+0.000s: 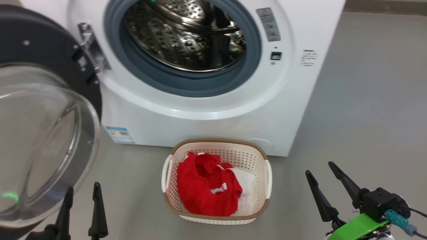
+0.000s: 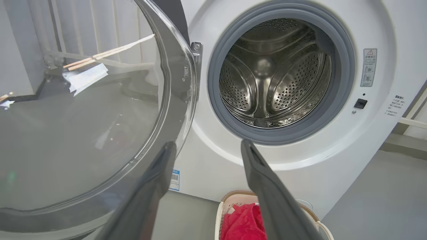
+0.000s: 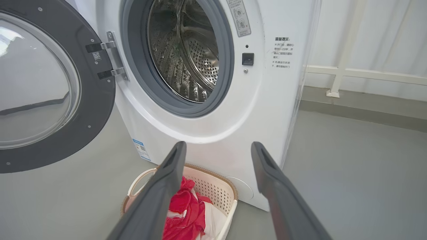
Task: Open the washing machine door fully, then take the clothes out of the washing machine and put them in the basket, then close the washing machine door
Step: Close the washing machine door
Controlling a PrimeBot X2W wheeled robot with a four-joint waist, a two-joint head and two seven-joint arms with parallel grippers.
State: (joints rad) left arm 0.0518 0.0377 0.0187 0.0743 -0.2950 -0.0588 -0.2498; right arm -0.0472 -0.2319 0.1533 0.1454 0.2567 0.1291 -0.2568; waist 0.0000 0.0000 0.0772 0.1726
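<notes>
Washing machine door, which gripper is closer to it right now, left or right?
Left. The open left gripper sits right beside the glass bowl of the washing machine door. The right gripper is far off on the other side of the basket.

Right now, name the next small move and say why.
Probably bring the left tool round the free edge of the washing machine door to start pushing it shut: the drum looks empty, the clothes lie in the basket, and the door stands wide open.
</notes>
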